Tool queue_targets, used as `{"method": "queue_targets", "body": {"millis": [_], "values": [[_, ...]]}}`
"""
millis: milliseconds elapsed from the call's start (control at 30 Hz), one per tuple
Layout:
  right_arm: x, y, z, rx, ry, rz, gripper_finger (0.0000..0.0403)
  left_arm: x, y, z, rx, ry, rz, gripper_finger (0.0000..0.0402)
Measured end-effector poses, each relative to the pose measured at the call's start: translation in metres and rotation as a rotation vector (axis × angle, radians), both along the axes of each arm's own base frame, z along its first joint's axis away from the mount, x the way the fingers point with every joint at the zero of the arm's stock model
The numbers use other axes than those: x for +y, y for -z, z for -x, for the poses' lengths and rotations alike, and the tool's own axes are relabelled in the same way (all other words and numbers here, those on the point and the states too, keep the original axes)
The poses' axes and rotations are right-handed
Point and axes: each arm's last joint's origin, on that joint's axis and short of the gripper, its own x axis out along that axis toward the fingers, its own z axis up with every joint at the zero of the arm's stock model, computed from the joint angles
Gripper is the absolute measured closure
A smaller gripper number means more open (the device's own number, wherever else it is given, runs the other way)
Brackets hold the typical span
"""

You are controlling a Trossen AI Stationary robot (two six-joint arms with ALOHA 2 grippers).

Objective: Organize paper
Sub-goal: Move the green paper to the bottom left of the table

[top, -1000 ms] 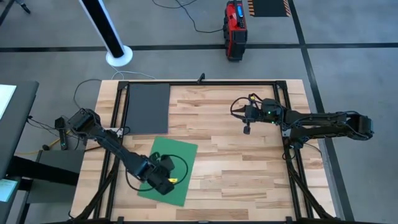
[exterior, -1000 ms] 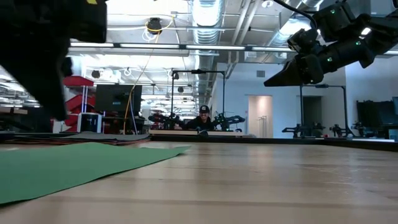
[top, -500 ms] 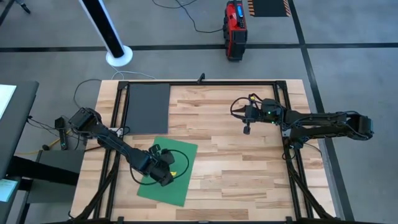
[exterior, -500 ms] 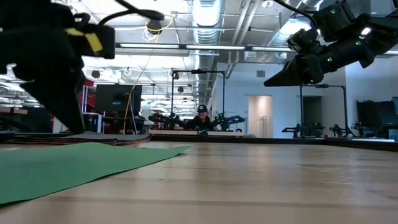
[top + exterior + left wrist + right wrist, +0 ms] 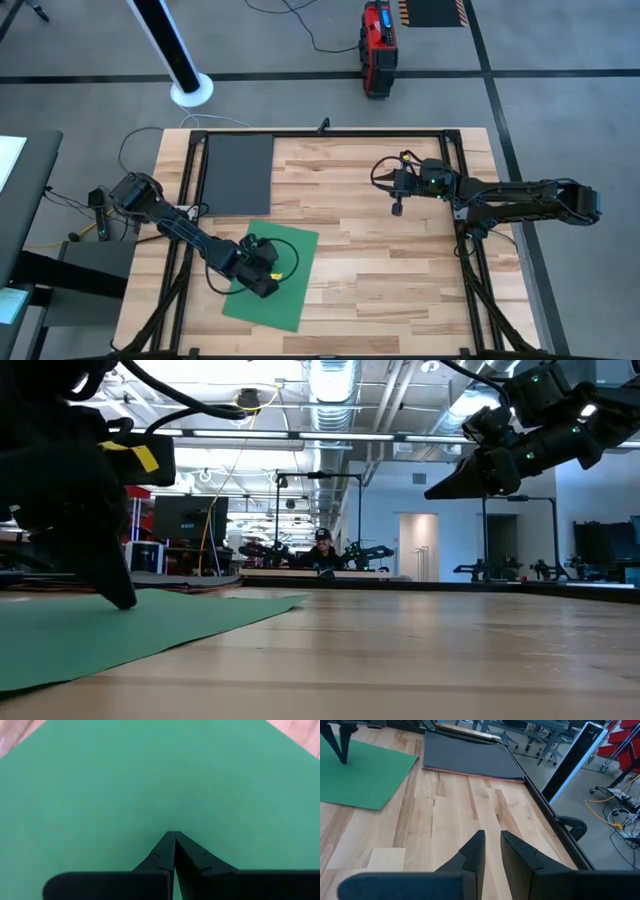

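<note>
A green paper sheet (image 5: 288, 306) lies flat and skewed on the wooden table near its front left; it also shows in the low view (image 5: 150, 625). My left gripper (image 5: 262, 280) stands over it, shut, with its tips (image 5: 173, 835) down on the green surface. A dark grey sheet (image 5: 238, 175) tops a flat stack at the far left corner, with a pinkish edge showing beneath it (image 5: 470, 772). My right gripper (image 5: 398, 208) hangs in the air above the table's middle right, open by a narrow gap (image 5: 491, 840), with nothing between its fingers. My left gripper presses its shut fingertips (image 5: 125, 598) down on the green sheet's inner area (image 5: 170, 820), away from the edges. The fingers come from above, slanting down. The sheet lies flat on the table under them.
A black frame rail (image 5: 320, 133) runs along the table's far edge and sides. Bare wood (image 5: 380, 280) spreads between the green sheet and the right arm. On the floor beyond stand a white pole base (image 5: 190, 90) and a red device (image 5: 378, 45). A person (image 5: 322, 550) sits far behind.
My left gripper has come down, moving a little toward the far edge, until its shut tips rest on the green sheet. The sheet lies where it did.
</note>
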Motion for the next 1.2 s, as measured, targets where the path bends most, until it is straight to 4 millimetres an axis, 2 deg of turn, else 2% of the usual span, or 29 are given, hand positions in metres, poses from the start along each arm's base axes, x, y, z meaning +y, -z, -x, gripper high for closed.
{"method": "queue_targets", "body": {"millis": [167,533,1200], "values": [[0.000,0.001,0.000,0.005,0.001,-0.004,0.0344,-0.003,0.000,0.002,-0.007,-0.017,0.016,0.0401],[0.000,0.003,0.001,0.024,0.000,-0.012,0.0344,-0.030,0.001,0.021,-0.025,-0.058,0.105,0.0401],[0.000,0.002,0.001,0.023,0.000,-0.011,0.0344,-0.047,-0.005,0.056,0.097,-0.120,0.033,0.0401]]}}
